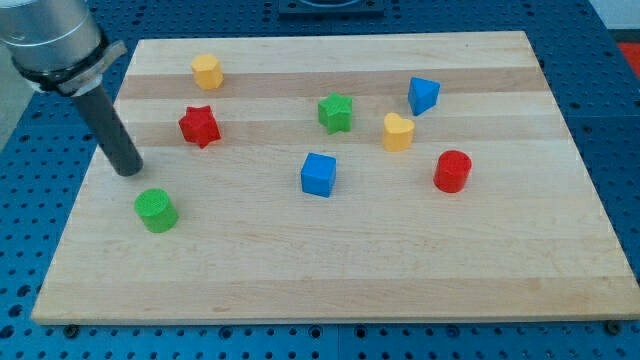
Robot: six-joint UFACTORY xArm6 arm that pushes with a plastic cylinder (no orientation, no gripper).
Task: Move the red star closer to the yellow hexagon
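1. Nearest to you on the bench (330, 290) is the green cylinder (156, 210), below and to the view's left of the red star (199, 126). Leave it alone; it has no part in this step.

2. Your tool is a bare rod with nothing to open, close or hold, so it can only push. Its tip (129, 170) rests on the bench to the view's left of the red star and a little below it, apart from it, just above the green cylinder.

3. The red star sits near the bench's left side, clear of every other block.

4. The yellow hexagon (207, 71) lies beyond the red star, toward the view's top and barely to the right, with open wood between them.

5. To do this well, I judge you should bring the tip around to the star's lower side, centre it there, then push steadily upward. An off-centre contact would probably spin the star or send it sideways.

6. Stop before the star touches the hexagon.
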